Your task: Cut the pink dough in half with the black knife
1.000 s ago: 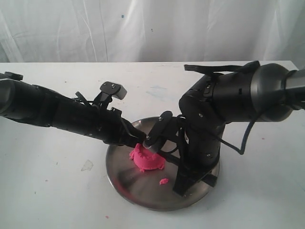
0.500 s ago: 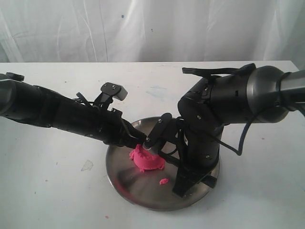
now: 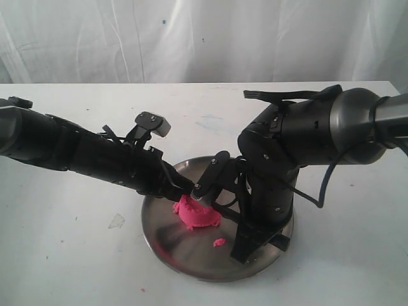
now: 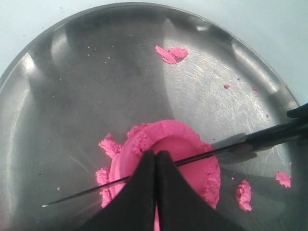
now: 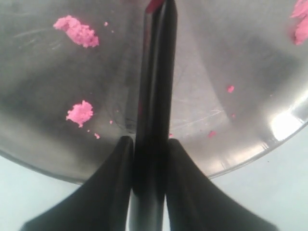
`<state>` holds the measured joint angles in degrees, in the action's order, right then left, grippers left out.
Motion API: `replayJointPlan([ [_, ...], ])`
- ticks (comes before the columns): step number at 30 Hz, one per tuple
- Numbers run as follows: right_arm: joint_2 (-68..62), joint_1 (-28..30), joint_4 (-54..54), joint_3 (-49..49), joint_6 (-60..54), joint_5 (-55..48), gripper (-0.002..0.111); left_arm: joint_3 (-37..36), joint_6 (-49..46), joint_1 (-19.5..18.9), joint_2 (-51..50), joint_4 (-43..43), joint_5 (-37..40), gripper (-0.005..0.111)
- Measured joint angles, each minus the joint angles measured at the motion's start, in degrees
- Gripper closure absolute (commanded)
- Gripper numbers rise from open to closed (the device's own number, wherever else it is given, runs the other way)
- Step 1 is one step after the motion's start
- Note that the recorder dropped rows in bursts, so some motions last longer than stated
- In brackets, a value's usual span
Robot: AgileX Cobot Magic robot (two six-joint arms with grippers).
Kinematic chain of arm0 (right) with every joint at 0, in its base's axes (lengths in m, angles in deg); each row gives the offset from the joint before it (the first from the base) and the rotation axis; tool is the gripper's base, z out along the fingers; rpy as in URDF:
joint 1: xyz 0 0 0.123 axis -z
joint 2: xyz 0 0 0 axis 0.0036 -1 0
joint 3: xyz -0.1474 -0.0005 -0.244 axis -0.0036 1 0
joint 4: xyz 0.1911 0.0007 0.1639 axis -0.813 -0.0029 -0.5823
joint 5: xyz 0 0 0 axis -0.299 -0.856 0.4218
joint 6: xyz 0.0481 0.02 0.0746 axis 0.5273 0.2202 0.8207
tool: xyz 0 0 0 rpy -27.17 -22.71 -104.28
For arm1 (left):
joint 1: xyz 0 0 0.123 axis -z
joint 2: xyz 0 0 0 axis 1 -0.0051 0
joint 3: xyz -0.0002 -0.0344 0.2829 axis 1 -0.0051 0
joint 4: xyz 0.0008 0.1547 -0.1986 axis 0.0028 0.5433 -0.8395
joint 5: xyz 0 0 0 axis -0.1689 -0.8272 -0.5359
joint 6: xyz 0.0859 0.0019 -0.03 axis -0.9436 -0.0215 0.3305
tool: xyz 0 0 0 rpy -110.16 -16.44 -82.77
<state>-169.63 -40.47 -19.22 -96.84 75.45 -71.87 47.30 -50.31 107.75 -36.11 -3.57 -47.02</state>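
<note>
Broadly, a white table (image 3: 64, 255) is seen, backed by a white curtain (image 3: 191, 38). On it a round steel plate (image 3: 164, 245) is set, and two black arms are reached over it from either side, so that much of the plate's far half is hidden in the exterior view. The right gripper (image 5: 147, 142) is clamped on the handle of the black knife (image 4: 231, 146) near the plate's rim. The left gripper (image 4: 155, 156) is pressed together with nothing between its fingers, its tips set on top of the pink dough (image 4: 195, 144).

The knife's long axis is laid straight across the dough's dome, its point being directed away from the right gripper and ending over bare steel beyond the dough. The dough is placed near the plate's middle. Pink crumbs (image 4: 172, 53) are scattered around it.
</note>
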Motion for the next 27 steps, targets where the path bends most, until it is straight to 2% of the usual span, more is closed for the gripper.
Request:
replayJointPlan([
  [21,-0.20,0.00,-0.95,0.00,0.23,0.00,0.108,0.23,0.00,-0.11,-1.75,-0.38,0.69,0.107],
  [27,-0.20,0.00,-1.17,0.00,0.31,0.59,0.108,4.23,0.11,-0.11,-1.44,2.16,0.03,0.107],
])
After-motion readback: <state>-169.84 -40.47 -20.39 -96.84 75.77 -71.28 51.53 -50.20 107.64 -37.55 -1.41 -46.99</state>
